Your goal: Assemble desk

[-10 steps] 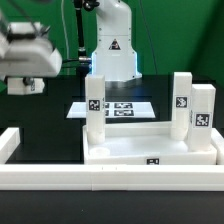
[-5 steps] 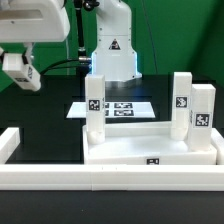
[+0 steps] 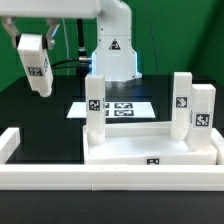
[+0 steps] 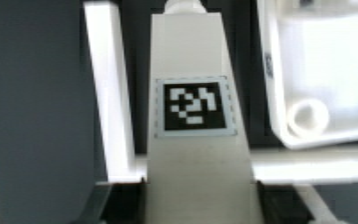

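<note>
The white tabletop panel (image 3: 150,152) lies upside down behind the front wall. Three white tagged legs stand on it: one at the exterior view's left (image 3: 95,108) and two at its right (image 3: 181,100) (image 3: 203,115). My gripper (image 3: 33,45) is high at the exterior view's upper left, well left of and above the tabletop. It is shut on the fourth leg (image 3: 39,68), which hangs tilted below it. In the wrist view that leg (image 4: 197,60) fills the middle between my dark fingers (image 4: 128,196), tag facing the camera, and part of the tabletop (image 4: 327,70) shows beside it.
The long low white border wall (image 3: 110,181) runs along the front and up the exterior view's left side (image 3: 8,145). The marker board (image 3: 125,108) lies flat behind the tabletop, in front of the robot base (image 3: 113,50).
The gripper has swung toward the exterior view's right and turned, so the held leg now hangs nearly upright with its tag visible.
</note>
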{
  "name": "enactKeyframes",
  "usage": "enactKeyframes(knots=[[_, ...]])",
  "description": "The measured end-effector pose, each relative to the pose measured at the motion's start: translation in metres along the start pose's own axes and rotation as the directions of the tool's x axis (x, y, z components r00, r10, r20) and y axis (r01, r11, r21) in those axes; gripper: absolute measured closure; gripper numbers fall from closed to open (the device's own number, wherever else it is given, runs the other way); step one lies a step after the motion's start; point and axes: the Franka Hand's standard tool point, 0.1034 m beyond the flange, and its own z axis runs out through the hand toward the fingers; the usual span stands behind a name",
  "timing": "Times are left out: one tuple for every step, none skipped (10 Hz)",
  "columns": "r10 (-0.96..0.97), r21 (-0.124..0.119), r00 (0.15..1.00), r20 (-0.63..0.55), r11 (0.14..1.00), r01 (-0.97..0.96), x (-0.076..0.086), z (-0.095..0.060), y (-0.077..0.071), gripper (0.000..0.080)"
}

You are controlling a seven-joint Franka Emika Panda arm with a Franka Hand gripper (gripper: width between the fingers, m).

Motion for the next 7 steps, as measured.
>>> enactKeyframes(knots=[[-0.014, -0.005, 0.995, -0.095, 1.000, 0.014, 0.000, -0.007, -0.007, 0.0510], [-0.012, -0.011, 0.992, -0.123, 1.000, 0.011, -0.005, -0.002, -0.003, 0.0510], [-0.016, -0.033, 0.980, -0.200, 0.999, 0.010, 0.001, -0.002, 0.001, 0.0510], [-0.010, -0.043, 0.961, -0.275, 0.999, -0.002, 0.002, 0.001, 0.000, 0.0510], [0.008, -0.032, 0.953, -0.302, 0.999, -0.018, -0.006, 0.015, -0.012, 0.0510], [0.018, -0.019, 0.940, -0.341, 0.999, -0.026, 0.000, 0.016, -0.027, 0.0510], [0.024, -0.016, 0.918, -0.395, 0.999, -0.034, 0.011, 0.015, -0.042, 0.0510]])
